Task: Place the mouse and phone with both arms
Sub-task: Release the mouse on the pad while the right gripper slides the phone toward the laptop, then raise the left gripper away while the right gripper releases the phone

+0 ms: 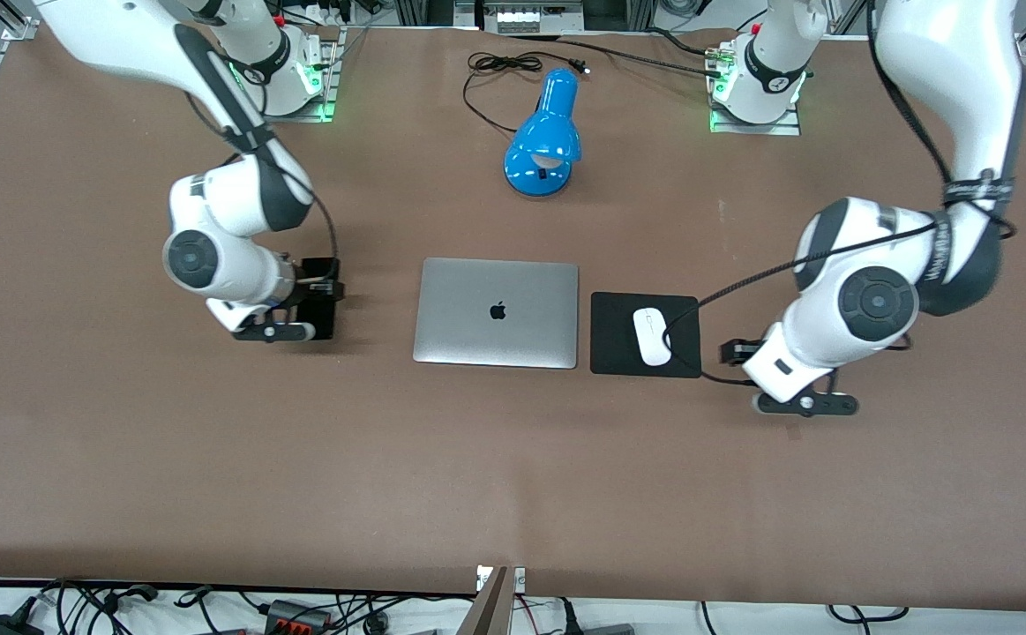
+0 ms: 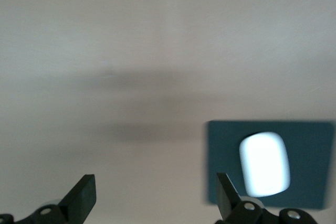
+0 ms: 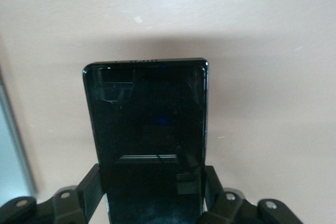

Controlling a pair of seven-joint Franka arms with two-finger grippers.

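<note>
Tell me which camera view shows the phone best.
The right wrist view: the phone fills the lower middle of the frame, its glossy face plain, the right pincer shut on its sides. The front view shows only a dark slab partly hidden by the arm. The left wrist view shows none.

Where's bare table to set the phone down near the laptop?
Bare brown strip between the phone in the right gripper and the laptop, plus table nearer the camera. Crowded at the laptop's left-arm end: mat with mouse, left gripper beside it.
</note>
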